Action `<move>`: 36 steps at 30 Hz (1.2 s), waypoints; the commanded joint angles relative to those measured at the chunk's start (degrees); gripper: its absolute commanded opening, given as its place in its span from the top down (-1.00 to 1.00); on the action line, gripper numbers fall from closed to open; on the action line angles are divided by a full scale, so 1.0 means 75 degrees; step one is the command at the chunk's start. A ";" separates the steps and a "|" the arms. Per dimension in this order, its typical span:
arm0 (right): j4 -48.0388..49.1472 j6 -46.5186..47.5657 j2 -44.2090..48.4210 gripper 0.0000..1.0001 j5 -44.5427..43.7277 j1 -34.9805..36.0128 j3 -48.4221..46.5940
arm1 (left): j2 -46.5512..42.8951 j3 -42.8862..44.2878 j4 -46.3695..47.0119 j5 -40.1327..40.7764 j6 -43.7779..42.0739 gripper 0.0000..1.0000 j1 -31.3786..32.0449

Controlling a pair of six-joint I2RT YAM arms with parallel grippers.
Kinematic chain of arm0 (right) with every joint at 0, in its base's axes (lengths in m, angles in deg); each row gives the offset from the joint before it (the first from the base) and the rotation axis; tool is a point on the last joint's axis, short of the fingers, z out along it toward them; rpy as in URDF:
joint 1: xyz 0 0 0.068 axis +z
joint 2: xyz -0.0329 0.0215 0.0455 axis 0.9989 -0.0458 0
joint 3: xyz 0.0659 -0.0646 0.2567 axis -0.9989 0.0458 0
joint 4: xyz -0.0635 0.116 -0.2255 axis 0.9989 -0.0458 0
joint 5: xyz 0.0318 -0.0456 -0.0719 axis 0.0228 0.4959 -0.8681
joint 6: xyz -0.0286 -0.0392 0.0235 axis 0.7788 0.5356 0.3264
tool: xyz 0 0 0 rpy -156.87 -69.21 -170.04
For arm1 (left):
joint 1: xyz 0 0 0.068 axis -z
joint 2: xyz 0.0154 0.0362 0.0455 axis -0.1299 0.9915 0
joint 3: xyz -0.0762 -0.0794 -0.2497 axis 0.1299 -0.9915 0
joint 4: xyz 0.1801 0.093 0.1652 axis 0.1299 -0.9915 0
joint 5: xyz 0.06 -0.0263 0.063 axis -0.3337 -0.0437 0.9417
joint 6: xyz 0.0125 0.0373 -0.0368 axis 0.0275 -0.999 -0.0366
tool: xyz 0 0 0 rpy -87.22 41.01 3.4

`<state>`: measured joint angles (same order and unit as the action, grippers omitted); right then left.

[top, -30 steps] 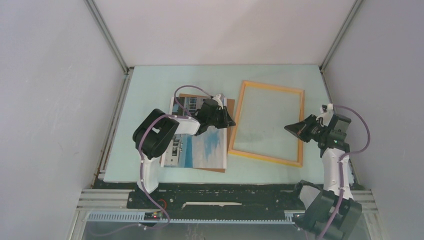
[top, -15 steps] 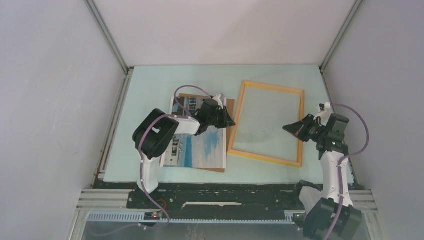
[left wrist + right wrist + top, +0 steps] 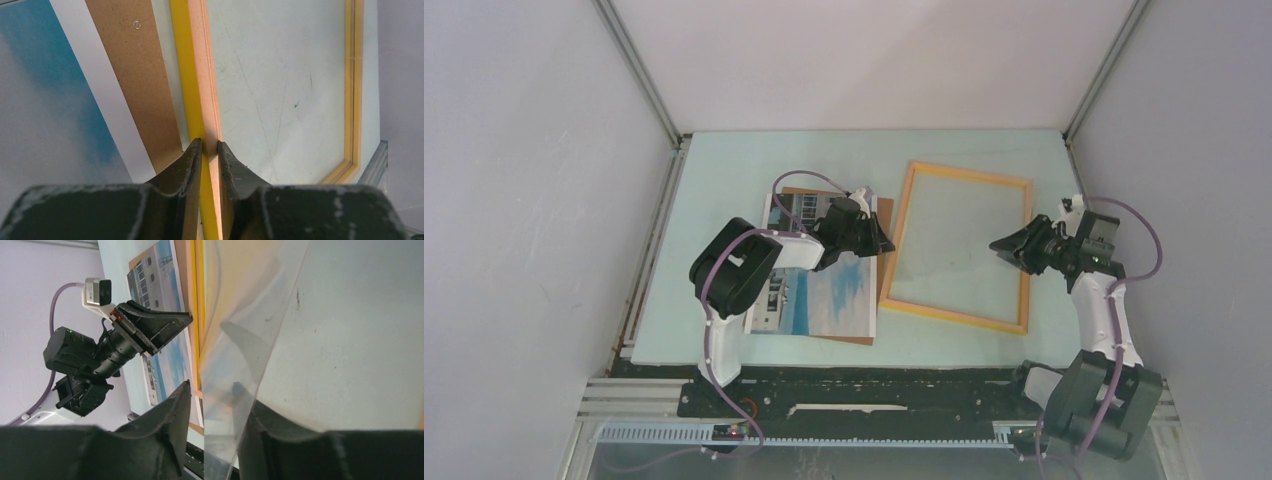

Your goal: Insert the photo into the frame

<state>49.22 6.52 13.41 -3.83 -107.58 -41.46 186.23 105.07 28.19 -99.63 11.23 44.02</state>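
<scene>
The photo, a white building under blue sky, lies flat left of centre on a brown backing board. To its right lies the yellow-orange frame. My left gripper is shut on the frame's left rail, one finger on each side, with the photo just to the left. My right gripper hovers over the frame's right half. Its jaws stand apart, and the edge of a clear pane runs between them, apparently tilted up.
The backing board sticks out past the photo's right and near edges. Grey enclosure walls close in on three sides. A black and aluminium rail carries the arm bases at the near edge. In the right wrist view, the left arm shows beyond the frame.
My right gripper has opened and has shifted slightly over the frame's right side. The left gripper and the frame's left rail have stayed put.
</scene>
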 commanded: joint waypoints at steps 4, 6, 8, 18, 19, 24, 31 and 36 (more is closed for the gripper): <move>0.0160 -0.0103 -0.0761 -0.15 -0.0383 0.0069 -0.0964 | 0.0086 0.0263 0.0109 -0.0106 0.0020 0.59 -0.0012; 0.0164 -0.0113 -0.1086 -0.26 -0.0376 0.0094 -0.1245 | 0.0083 0.0256 0.0116 -0.0110 0.0024 0.59 -0.0012; 0.0095 -0.0108 -0.1376 -0.36 -0.0476 0.0116 -0.1554 | 0.0085 0.0256 0.0124 -0.0121 0.0021 0.59 -0.0014; 0.0275 -0.0129 -0.2683 -0.50 -0.0279 0.0021 -0.2770 | 0.0055 0.0210 0.0203 -0.0175 0.0035 0.59 -0.0011; 0.0285 -0.0134 -0.2708 -0.50 -0.0206 0.0012 -0.2844 | 0.0058 0.0205 0.0212 -0.0179 0.0033 0.59 -0.0012; 0.0298 -0.0020 -0.2364 -0.41 -0.0064 0.0107 -0.2788 | 0.0056 0.0198 0.0236 -0.0208 0.0033 0.60 -0.0022; 0.1090 -0.0199 -0.1427 -0.45 -0.0621 0.0601 -0.1911 | 0.0037 0.0156 0.0314 -0.0232 0.0068 0.60 -0.0024; 0.1393 -0.0759 -0.2895 -0.02 -0.0072 0.0180 -0.2332 | 0.0033 0.0135 0.0331 -0.0210 0.0061 0.60 -0.0024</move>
<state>55.38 4.44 -0.93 -6.35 -104.02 -56.60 186.25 105.07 28.43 -100.46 11.23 44.02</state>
